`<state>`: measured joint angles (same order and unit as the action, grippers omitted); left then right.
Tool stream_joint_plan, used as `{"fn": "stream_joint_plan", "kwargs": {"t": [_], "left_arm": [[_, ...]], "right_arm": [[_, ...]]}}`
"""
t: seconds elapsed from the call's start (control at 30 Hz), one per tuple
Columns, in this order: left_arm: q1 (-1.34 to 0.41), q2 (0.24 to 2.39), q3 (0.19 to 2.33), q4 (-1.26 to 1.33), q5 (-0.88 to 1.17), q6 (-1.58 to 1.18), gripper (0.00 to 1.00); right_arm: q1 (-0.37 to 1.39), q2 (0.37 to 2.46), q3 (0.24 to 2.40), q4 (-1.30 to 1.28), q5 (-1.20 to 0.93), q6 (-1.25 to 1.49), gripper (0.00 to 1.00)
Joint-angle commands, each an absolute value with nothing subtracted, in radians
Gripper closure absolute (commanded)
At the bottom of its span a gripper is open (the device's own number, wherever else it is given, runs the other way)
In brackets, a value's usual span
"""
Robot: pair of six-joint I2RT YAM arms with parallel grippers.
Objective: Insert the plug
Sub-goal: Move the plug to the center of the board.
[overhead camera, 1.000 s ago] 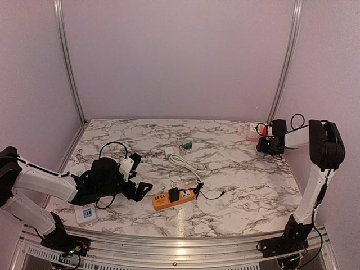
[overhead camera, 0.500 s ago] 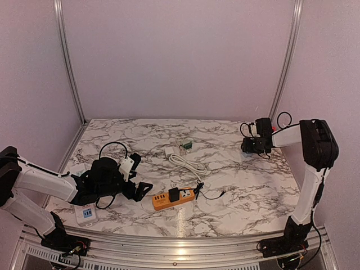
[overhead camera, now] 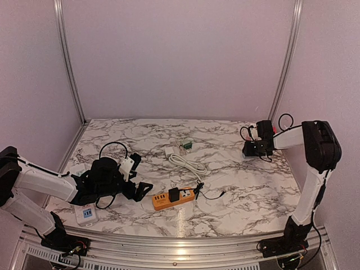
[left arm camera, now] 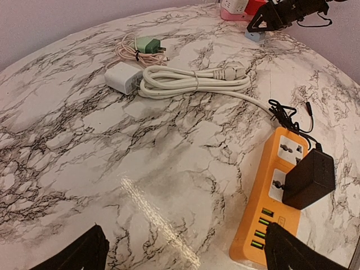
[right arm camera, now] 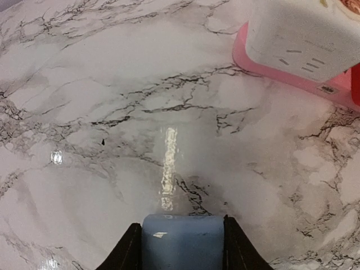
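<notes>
- The pale blue plug (right arm camera: pixel 183 247) is sitting between the two black fingers of the right gripper (right arm camera: pixel 181 226), far out toward the back right corner of the marble table (overhead camera: pixel 236 185).
- The right gripper is pinching that plug: in the right wrist view each finger is lying flat against one side of the blue body. Whether the plug is resting on the marble or hanging just above it, I cannot tell.
- Just beyond the plug, a pink-and-white unit (right arm camera: pixel 301 42) is standing in the corner, apart from the plug.
- The orange power strip (overhead camera: pixel 173 197) is lying well away from the plug, near the front middle of the table, with its row of small ports pointing toward the left arm.
- A black adapter (left arm camera: pixel 309 179) is already sitting in one of the strip's sockets, and the socket (left arm camera: pixel 291 149) beside it is showing bare.
- A thin black cord (left arm camera: pixel 287 112) is bunching up at the strip's far end.
- Behind the strip, a coiled white cable (left arm camera: pixel 191 81) is lying beside a white charger block (left arm camera: pixel 122 77), and a green plug (left arm camera: pixel 147 45) with a pinkish cord is lying just past them.
- The left gripper (overhead camera: pixel 140 190) is hovering low just left of the strip, its jaws spread wide and holding nothing.
- A small white socket box (overhead camera: pixel 85 214) is lying under the left arm, near the front edge.
</notes>
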<state>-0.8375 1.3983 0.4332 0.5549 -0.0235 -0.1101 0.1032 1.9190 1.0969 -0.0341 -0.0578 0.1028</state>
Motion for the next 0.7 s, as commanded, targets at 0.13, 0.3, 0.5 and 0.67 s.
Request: {"fn": "stream_joint_plan", "kwargs": {"t": [0.13, 0.3, 0.5, 0.67], "left_arm": [[-0.830, 1.404, 0.436, 0.581, -0.009, -0.118, 0.01], [-0.831, 1.407, 0.438, 0.584, -0.008, -0.118, 0.01], [-0.831, 1.402, 0.434, 0.583, -0.009, -0.118, 0.01], [-0.831, 1.388, 0.430, 0.584, -0.012, -0.115, 0.01]], "right_arm": [[0.152, 1.893, 1.098, -0.083, -0.045, 0.068, 0.68], [0.260, 1.905, 1.177, -0.111, -0.032, 0.064, 0.68], [0.387, 1.991, 1.366, -0.158, -0.026, 0.071, 0.67], [0.475, 2.113, 1.519, -0.197, -0.025, 0.065, 0.67]]}}
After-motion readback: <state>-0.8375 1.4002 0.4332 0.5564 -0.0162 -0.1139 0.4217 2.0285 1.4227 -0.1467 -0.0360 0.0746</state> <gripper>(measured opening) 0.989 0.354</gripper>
